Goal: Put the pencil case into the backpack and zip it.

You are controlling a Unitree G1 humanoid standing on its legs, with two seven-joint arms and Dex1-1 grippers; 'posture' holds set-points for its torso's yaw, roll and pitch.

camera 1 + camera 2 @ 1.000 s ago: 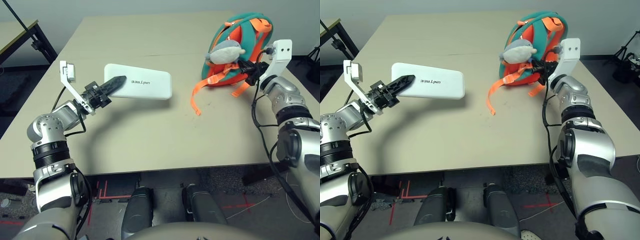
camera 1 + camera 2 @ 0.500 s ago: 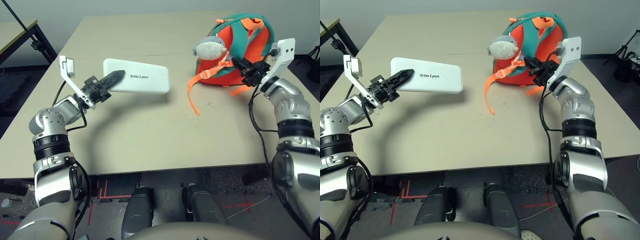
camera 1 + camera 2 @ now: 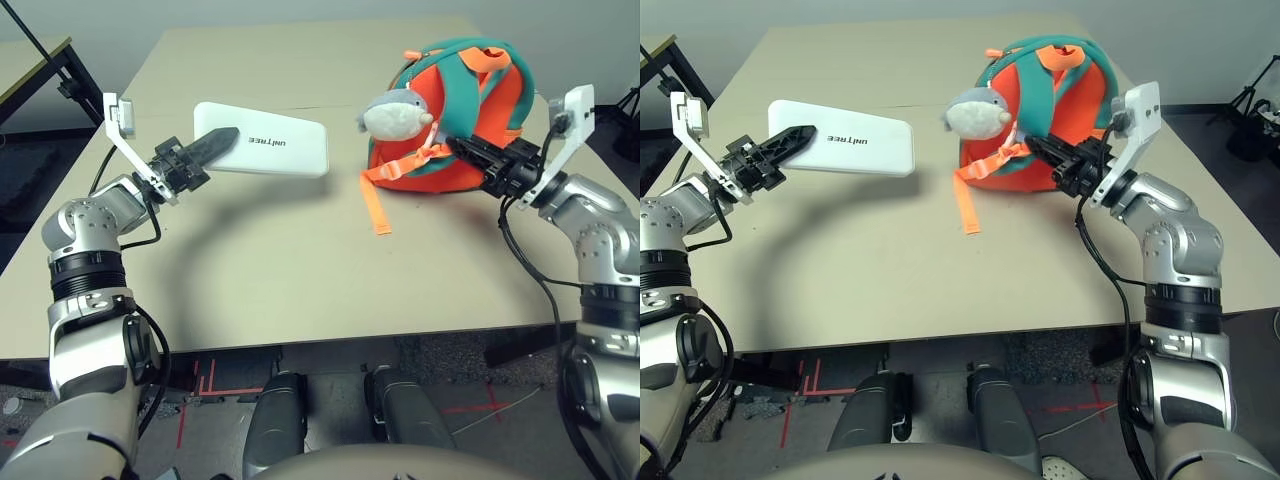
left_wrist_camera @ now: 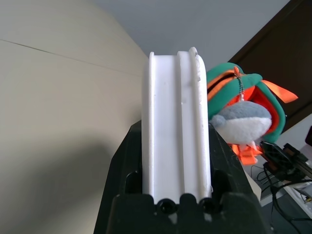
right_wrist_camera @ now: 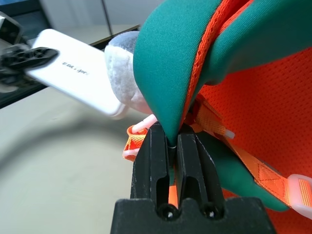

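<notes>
The pencil case [image 3: 262, 152] hangs above the bench [image 3: 270, 270], its near end clamped between the fingers of the left claw [image 3: 218, 142]. Across from it the right claw [image 3: 1038, 148] is pinched tight on a teal edge of the backpack [image 3: 455, 125], plush fish toy [image 3: 396, 112] dangling in front.
</notes>
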